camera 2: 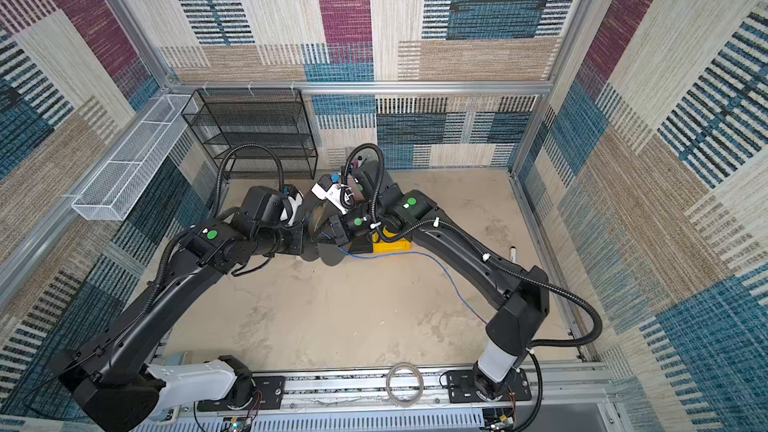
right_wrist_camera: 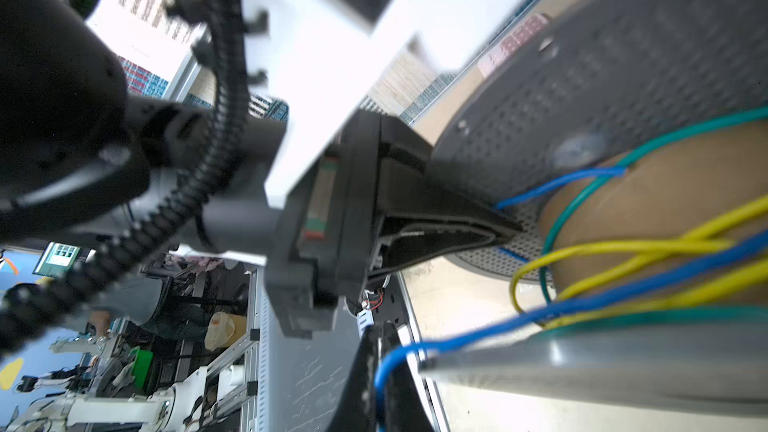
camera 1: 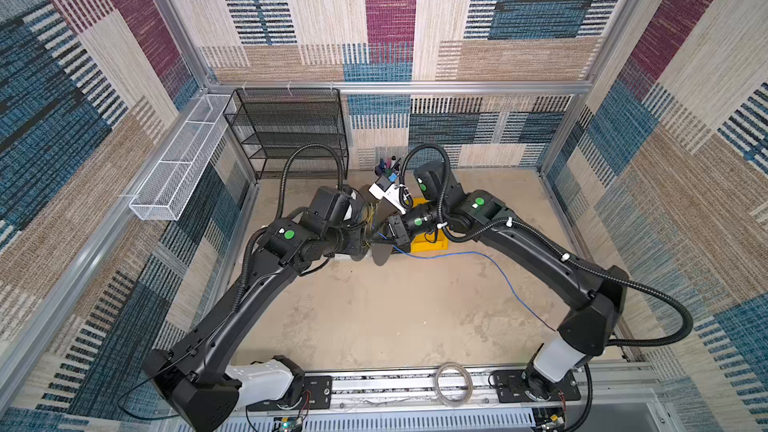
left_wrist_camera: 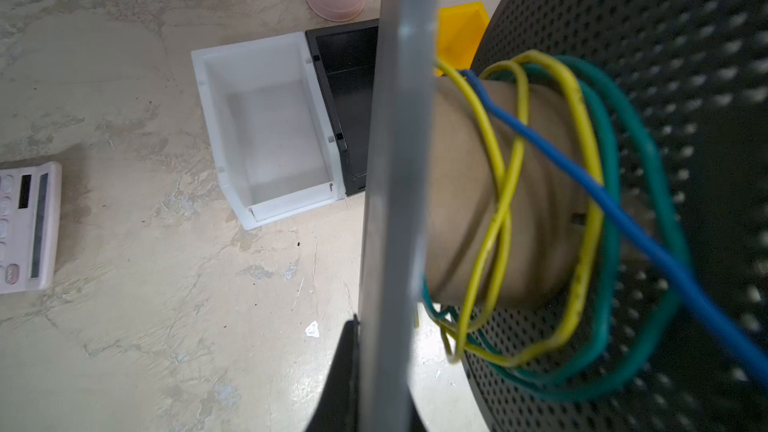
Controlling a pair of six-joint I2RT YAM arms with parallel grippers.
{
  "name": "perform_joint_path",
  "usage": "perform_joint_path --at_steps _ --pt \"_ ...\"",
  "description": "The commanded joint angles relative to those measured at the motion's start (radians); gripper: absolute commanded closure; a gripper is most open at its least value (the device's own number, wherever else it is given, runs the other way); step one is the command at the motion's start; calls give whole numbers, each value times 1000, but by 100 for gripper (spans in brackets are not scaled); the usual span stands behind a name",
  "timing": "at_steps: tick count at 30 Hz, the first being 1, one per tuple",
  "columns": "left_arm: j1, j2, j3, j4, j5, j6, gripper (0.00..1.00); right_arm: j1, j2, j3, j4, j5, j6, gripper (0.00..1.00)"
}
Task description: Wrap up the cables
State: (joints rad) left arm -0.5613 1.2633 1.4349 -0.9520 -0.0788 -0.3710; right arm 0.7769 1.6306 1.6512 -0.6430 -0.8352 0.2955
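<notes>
Cable [camera 1: 453, 254] trails across table [camera 1: 374, 317]: top views only | left fingers [right_wrist_camera: 457, 218] pinch spool [left_wrist_camera: 461, 201]: wrist views | right fingers [right_wrist_camera: 357, 388]: cannot tell

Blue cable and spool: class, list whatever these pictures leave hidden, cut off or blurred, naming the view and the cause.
- Blue cable: far end goes under the right arm in both top views.
- Right claw: cut off by the right wrist view's edge; grip on the cable unclear.
- Spool: mostly behind the left arm in top views; blurred in the right wrist view.
- Black bin: partly behind the spool's flange, left wrist view.
</notes>
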Motion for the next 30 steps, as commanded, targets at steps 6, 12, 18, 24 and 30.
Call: perform_joint_path --at_steps 6,12,18,24,30 --pt "29 2 56 64 -123 -37 100 28 -140 -282 227 -248 92 82" --pt "40 14 61 87 -99 -79 100 77 -196 -375 223 -218 67 83" --pt "91 9 13 194 16 -181 100 153 -249 -444 306 -128 94 100" --pt "238 39 54 240 338 -209 100 188 -250 -548 325 -42 56 100" --pt "366 -37 15 288 571 -244 100 186 -215 -659 344 14 21 100"
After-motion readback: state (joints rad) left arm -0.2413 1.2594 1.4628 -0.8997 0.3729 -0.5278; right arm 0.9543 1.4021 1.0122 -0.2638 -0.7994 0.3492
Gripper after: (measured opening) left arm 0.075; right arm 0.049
